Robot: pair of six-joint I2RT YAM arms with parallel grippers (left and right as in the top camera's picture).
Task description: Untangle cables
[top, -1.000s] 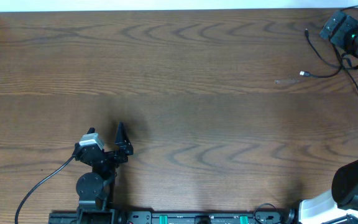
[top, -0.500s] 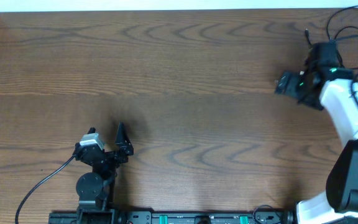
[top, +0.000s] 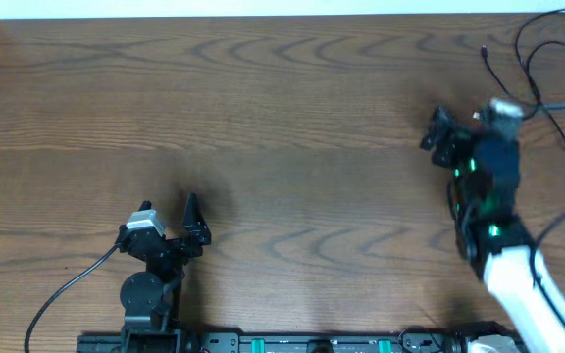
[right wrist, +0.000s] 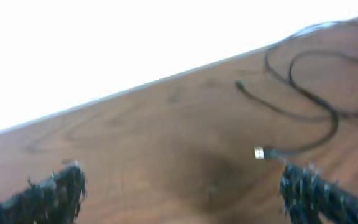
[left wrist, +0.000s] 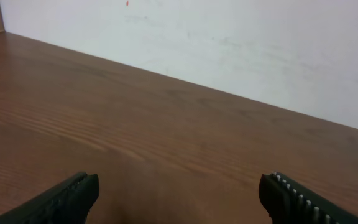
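Observation:
A thin black cable (top: 488,54) lies in loose loops at the table's far right corner. The right wrist view shows those loops (right wrist: 332,116) and a small silver plug end (right wrist: 260,152) on the wood. My right gripper (top: 437,132) hovers just left of the cable, blurred by motion. In its own view the right gripper (right wrist: 185,193) is open with only bare wood between the fingers, and the plug lies just ahead of the right finger (right wrist: 312,193). My left gripper (top: 189,221) rests near the front left. It (left wrist: 179,202) is open and holds nothing.
A white wall (left wrist: 229,37) borders the table's far edge. A thick black robot wire (top: 62,289) trails from the camera on the left gripper toward the front left. The rail of the arm mounts (top: 302,343) runs along the front edge.
My right arm has swung out of the far right corner, leftward and nearer, and now sits left of the cable loops. The left arm has not moved.

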